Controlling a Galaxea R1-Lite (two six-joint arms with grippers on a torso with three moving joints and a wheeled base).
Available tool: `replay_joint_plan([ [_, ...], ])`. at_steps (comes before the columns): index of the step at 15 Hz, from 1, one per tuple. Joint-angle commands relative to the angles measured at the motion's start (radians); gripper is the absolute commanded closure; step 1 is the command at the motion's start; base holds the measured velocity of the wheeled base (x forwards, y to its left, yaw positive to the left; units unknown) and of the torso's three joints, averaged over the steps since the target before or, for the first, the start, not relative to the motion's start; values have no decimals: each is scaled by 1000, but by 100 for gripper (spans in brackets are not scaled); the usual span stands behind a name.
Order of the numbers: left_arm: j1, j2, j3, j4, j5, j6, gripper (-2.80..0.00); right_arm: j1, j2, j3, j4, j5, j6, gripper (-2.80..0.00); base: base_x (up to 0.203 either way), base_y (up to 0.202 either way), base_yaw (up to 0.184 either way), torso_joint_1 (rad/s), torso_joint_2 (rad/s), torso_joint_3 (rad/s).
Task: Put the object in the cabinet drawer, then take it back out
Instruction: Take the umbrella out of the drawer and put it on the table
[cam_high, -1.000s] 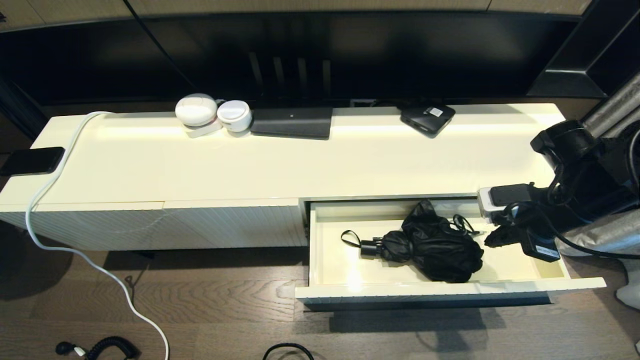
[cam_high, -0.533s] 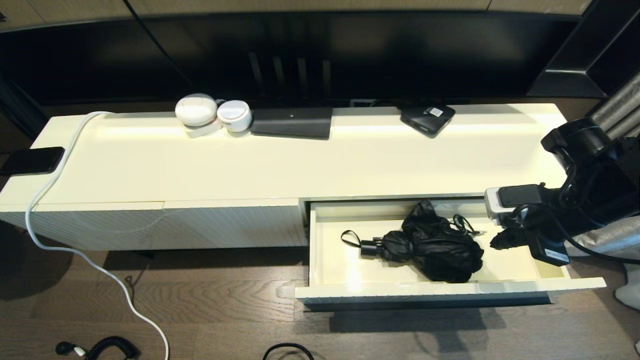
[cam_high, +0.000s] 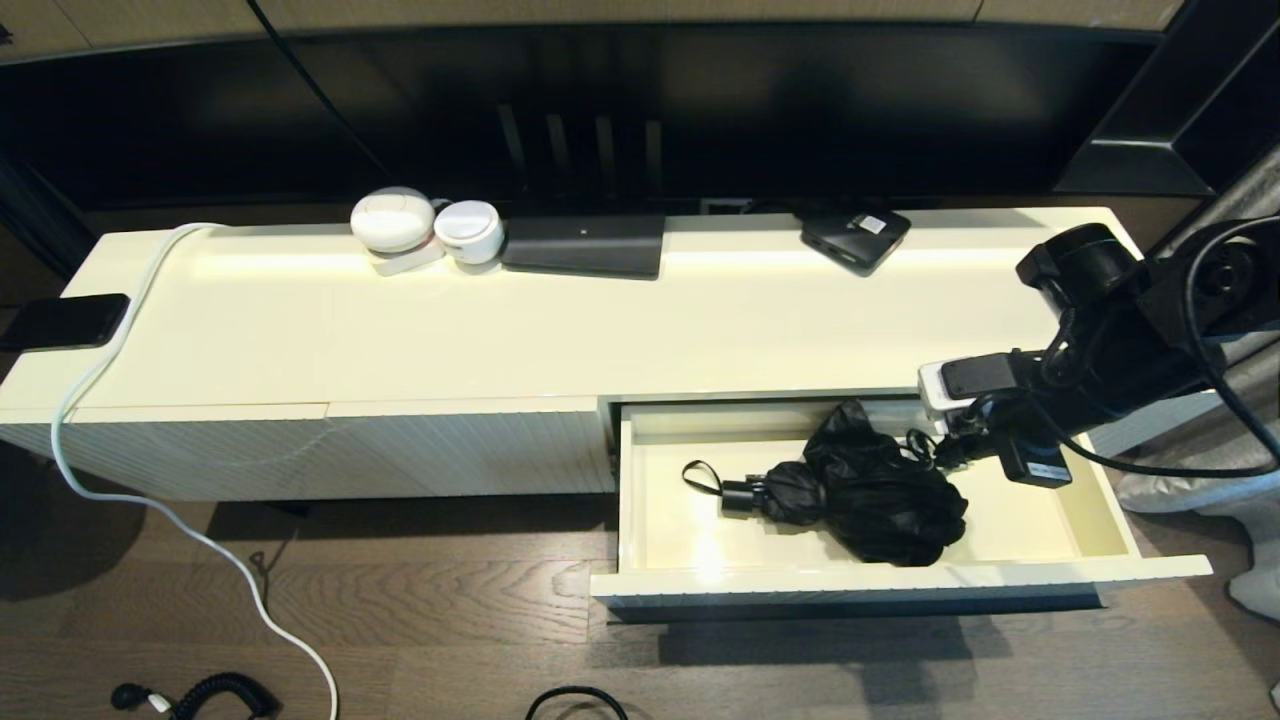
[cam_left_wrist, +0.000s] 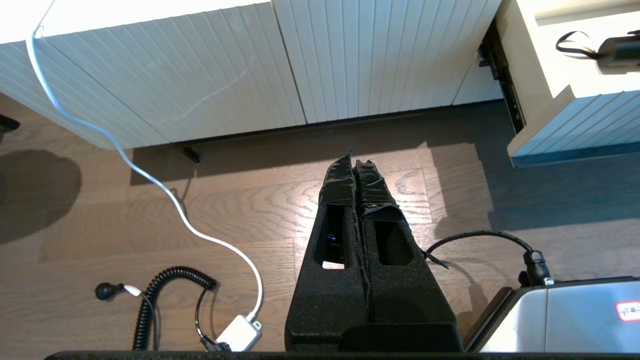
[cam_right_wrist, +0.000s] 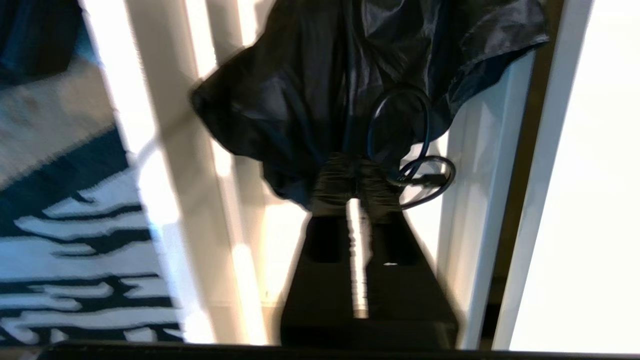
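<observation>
The cabinet drawer (cam_high: 1095, 520) stands pulled out at the right of the low white cabinet, cream inside. A folded black umbrella (cam_high: 870, 490) lies in it, handle and wrist loop pointing left. My right gripper (cam_high: 945, 452) hangs over the drawer's back right part, shut, its tips at the umbrella's crumpled right end beside a thin black cord loop (cam_right_wrist: 430, 175). In the right wrist view the gripper (cam_right_wrist: 356, 172) touches the dark fabric (cam_right_wrist: 300, 90); I see nothing held. My left gripper (cam_left_wrist: 354, 162) is parked shut over the floor, left of the drawer front (cam_left_wrist: 575, 125).
On the cabinet top sit two white round devices (cam_high: 420, 228), a flat dark box (cam_high: 585, 245) and a small black box (cam_high: 855, 237). A phone (cam_high: 65, 320) lies at its left end. A white cable (cam_high: 120, 480) and a coiled black cable (cam_high: 215, 693) trail across the wooden floor.
My right gripper has swung left and toward the drawer's back, from the drawer's right part to the umbrella's right end. The umbrella and drawer have not moved.
</observation>
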Motion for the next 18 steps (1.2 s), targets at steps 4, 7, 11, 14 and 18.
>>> replay_joint_plan([
  [4, -1, 0, 0, 0, 0, 1, 0, -7, 152, -100, 13, -34, -111, -280, 0, 0, 0, 0, 0, 0],
  [7, 0, 0, 0, 0, 0, 1, 0, -19, 171, -130, 17, -35, -137, -280, 0, 0, 0, 0, 0, 0],
  [11, -1, 0, 0, 0, 0, 1, 0, -41, 199, -174, 33, -35, -149, -280, 0, 0, 0, 0, 0, 0],
  [14, -1, 0, 0, 0, 0, 1, 0, -48, 213, -258, 117, -36, -155, -280, 0, 0, 0, 0, 0, 0],
  [18, 0, 0, 0, 0, 0, 1, 0, -47, 246, -299, 170, -30, -142, -280, 0, 0, 0, 0, 0, 0],
])
